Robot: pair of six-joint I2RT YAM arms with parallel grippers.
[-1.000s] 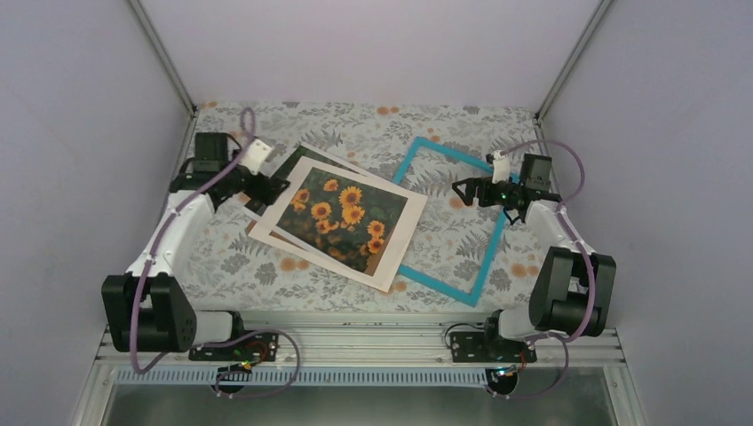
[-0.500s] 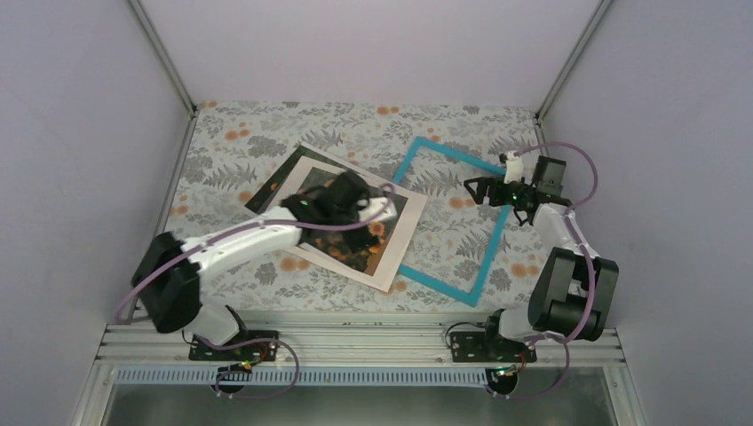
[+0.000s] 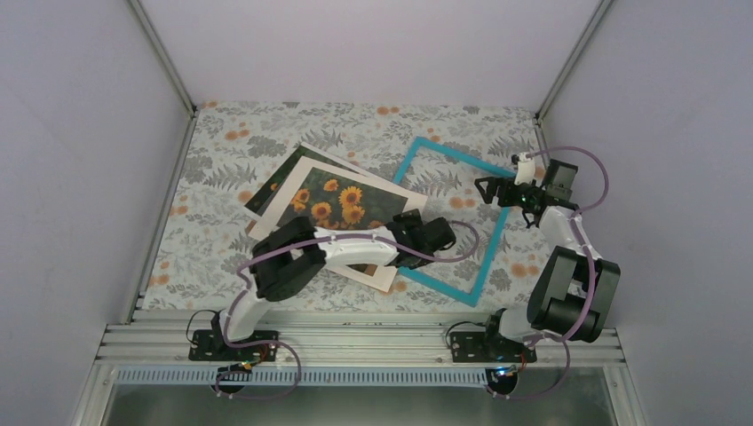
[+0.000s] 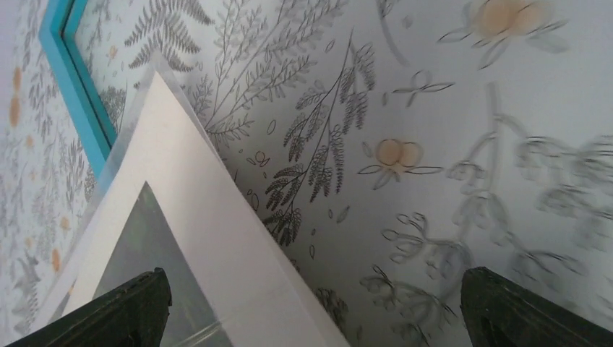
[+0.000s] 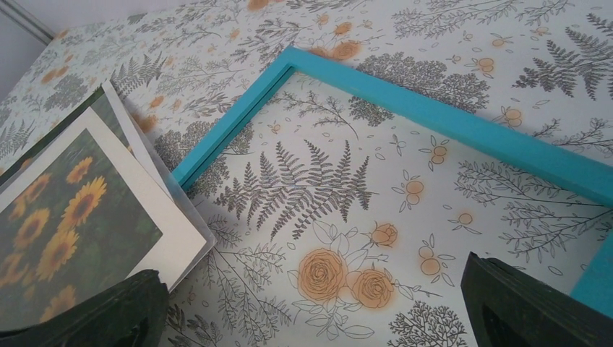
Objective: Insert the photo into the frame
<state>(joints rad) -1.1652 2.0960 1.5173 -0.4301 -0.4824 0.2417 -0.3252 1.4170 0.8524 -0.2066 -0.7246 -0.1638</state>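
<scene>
The table point(image 3: 222, 142) carries the teal frame point(image 3: 453, 151) on the right, unfilled; the sunflower photo point(image 3: 342, 200) lies left of it under a white border sheet point(image 3: 302, 173); the left gripper point(image 4: 318, 307) has swung across to the sheet's right edge, wide open and empty; the right gripper point(image 3: 486, 190) hovers open over the frame; insertion looks not yet begun.

Plain lilac-grey walls point(image 3: 373, 44); floral-print tabletop point(image 3: 293, 120); alu rail point(image 3: 355, 342) at near edge.
</scene>
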